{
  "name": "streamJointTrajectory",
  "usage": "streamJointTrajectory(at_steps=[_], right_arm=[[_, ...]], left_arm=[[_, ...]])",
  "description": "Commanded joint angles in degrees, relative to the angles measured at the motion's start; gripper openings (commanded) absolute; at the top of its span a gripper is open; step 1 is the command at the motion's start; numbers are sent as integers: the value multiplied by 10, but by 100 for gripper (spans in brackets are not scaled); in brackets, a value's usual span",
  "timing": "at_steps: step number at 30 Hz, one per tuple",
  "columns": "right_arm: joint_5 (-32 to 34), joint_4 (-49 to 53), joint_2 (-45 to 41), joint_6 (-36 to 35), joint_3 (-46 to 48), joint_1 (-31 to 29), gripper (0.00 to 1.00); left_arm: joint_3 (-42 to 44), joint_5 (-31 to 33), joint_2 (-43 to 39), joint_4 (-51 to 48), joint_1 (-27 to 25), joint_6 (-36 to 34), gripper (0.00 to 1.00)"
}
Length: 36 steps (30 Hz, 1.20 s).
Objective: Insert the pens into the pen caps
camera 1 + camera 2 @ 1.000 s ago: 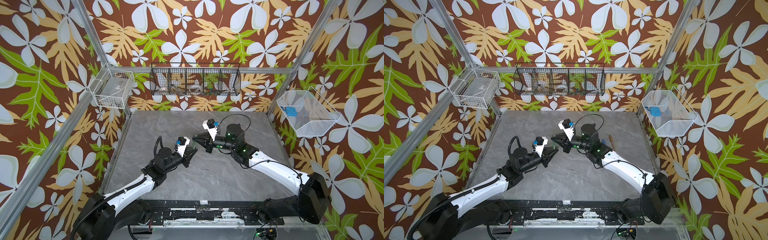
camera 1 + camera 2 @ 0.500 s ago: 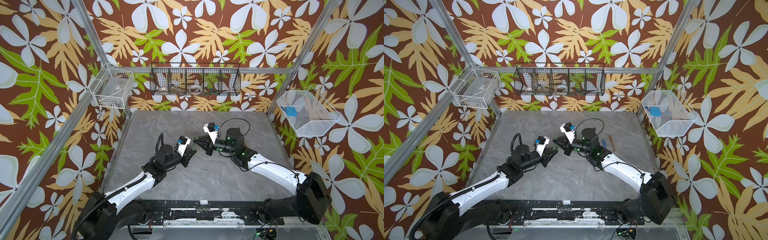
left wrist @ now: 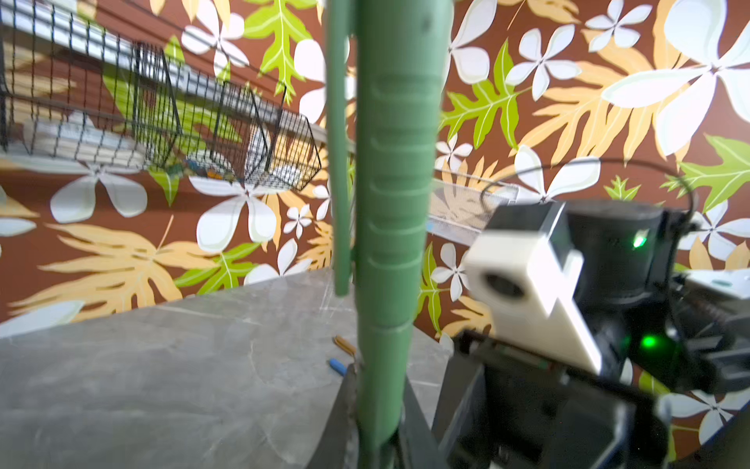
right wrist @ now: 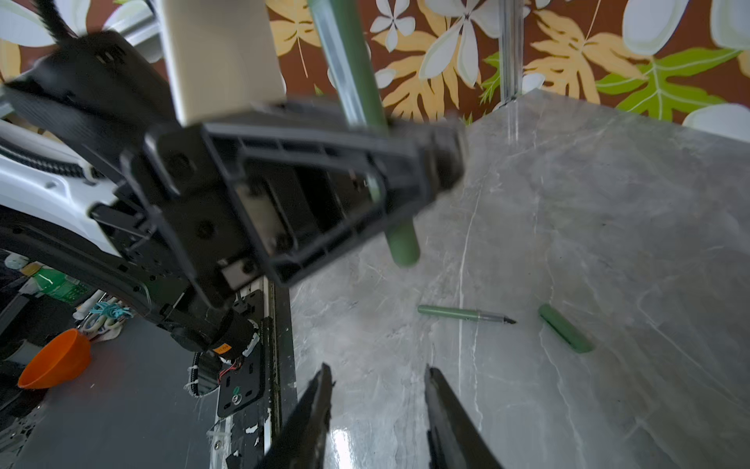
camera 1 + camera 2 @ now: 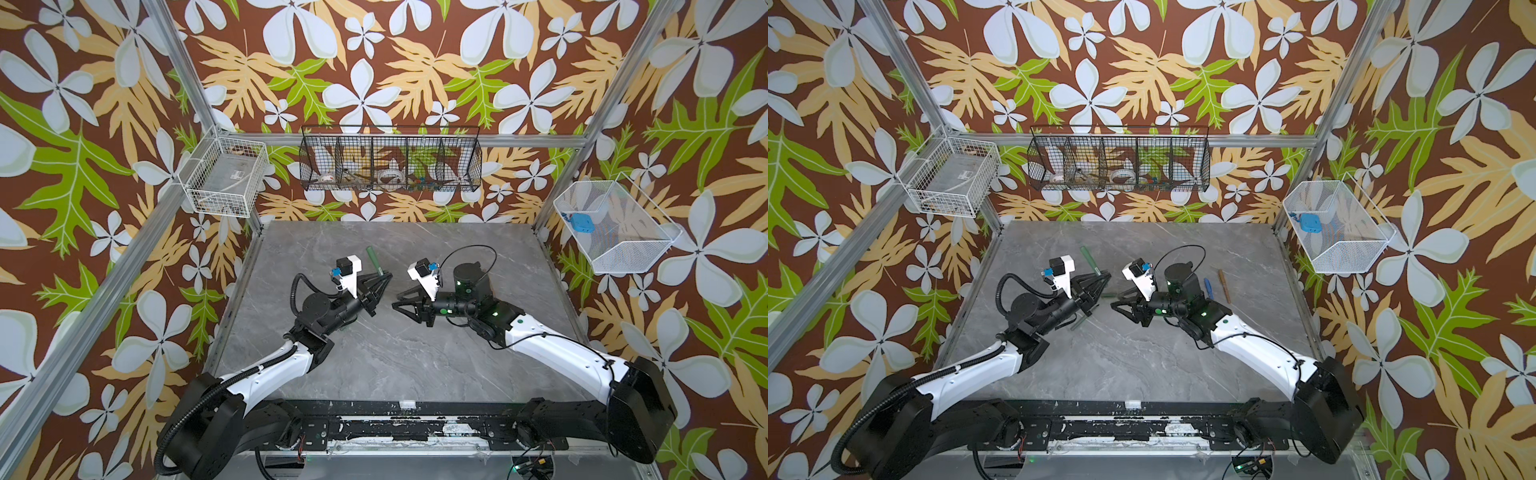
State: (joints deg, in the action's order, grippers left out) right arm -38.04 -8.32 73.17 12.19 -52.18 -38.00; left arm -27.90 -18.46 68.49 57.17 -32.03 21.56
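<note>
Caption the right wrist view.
Left gripper holds a green pen over the table, where an uncapped pen and green cap lie.

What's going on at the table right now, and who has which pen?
The left gripper is shut on a green pen with its cap on, held up off the table. The right gripper is open and empty, facing it across a gap. A second green pen lies uncapped on the table, a green cap apart beside it. A blue pen and a brown pen lie toward the table's right side.
</note>
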Motion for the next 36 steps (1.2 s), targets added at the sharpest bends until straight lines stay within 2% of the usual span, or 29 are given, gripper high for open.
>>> streamJointTrajectory(at_steps=[1,4,7,12,21,26,33,36], right_arm=[[25,-8,-35,-4,3,5,46],[45,3,-68,-15,2,10,54],[57,47,-64,-37,-25,11,58],[15,83,-13,-49,-80,11,60],[-75,67,74,-36,-137,22,62],[-87,70,100,-33,-154,22,61],[-101,67,129,-29,-167,22,53],[-127,52,138,-24,-166,22,50]], left_arm=[[34,10,-3,21,-8,22,0],[58,5,-10,-10,-8,19,0],[64,-16,-13,-41,-9,11,0],[66,-60,-17,-61,-10,9,0],[78,-68,-28,-63,-13,10,0],[79,-70,-22,-48,-13,14,0],[77,-82,-10,-15,-13,26,0],[75,-86,-5,-8,-13,30,0]])
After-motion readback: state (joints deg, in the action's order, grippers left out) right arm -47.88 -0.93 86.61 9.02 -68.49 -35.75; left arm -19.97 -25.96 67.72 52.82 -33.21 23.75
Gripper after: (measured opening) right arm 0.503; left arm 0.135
